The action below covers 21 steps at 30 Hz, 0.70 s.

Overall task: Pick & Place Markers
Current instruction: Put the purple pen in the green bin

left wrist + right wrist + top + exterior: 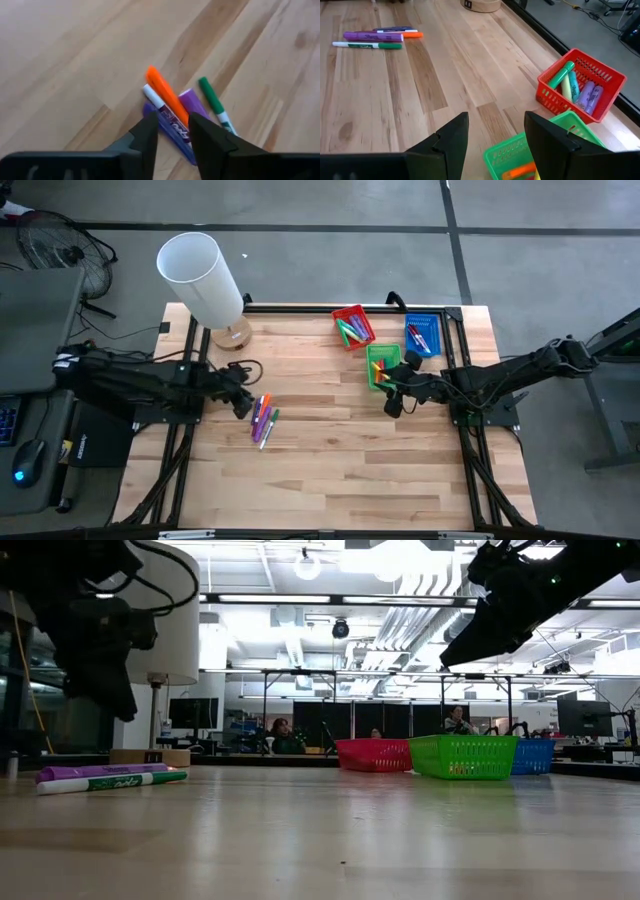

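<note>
- Beyond the table's (330, 470) left edge sit a fan (55, 245) and a desk with a mouse (30, 460); a white lamp (200, 275) stands at the table's back-left corner.
- The left hand (243, 406) hovers just left of a small cluster of markers (263, 420), its fingers (150, 137) narrowly parted and holding nothing; in its wrist view they frame a purple marker (172, 135) that lies beside an orange one (165, 95), with a green one (215, 105) a little apart.
- The centre and front of the table are bare light wood planks, open room between the two arms.
- The right hand (392, 402) hangs above the table just in front of the green tray (383, 363), fingers (455, 135) partly open and holding nothing.
- The red tray (353, 327) holds several markers; the blue tray (421, 336) sits against the back-right rail, near the table's edge.
- Beyond the far edge lies a lit workshop with monitors and seated people.
</note>
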{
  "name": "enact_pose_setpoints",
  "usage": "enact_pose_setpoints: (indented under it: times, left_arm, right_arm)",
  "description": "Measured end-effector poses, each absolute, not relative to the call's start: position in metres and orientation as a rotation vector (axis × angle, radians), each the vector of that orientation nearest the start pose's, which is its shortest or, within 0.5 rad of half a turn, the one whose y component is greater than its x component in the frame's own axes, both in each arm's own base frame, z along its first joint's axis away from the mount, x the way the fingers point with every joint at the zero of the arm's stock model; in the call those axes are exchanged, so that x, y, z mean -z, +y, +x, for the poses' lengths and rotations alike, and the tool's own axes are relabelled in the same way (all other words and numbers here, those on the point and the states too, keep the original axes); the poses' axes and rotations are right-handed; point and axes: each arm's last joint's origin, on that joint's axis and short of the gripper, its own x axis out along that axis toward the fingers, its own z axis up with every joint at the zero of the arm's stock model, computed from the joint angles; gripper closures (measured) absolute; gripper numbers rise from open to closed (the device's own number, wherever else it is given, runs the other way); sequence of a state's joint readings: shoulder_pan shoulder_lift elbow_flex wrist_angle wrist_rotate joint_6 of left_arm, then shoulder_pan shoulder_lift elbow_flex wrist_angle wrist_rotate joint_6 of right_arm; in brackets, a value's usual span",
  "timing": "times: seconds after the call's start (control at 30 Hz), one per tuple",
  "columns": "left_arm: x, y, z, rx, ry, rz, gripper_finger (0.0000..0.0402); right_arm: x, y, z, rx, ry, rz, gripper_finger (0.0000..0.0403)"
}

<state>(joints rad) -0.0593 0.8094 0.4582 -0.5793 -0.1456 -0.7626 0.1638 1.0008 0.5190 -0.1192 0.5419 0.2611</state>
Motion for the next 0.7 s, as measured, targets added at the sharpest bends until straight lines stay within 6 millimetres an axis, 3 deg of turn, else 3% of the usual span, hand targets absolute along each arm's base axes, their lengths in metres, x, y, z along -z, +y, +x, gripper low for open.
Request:
enact_pose_setpoints:
  times: [0.3, 0.7]
  left_arm:
    - [-0.174, -0.007, 0.161, -0.515, 0.965, -0.775, 0.0191]
    - [-0.155, -0.008, 0.170, -0.618, 1.065, -0.818, 0.0180]
  right_arm:
    - [-0.213, 0.018, 0.198, 0.437, 0.517, 0.041, 0.0221]
    - [-0.213, 0.018, 0.198, 0.438, 0.516, 0.044, 0.0221]
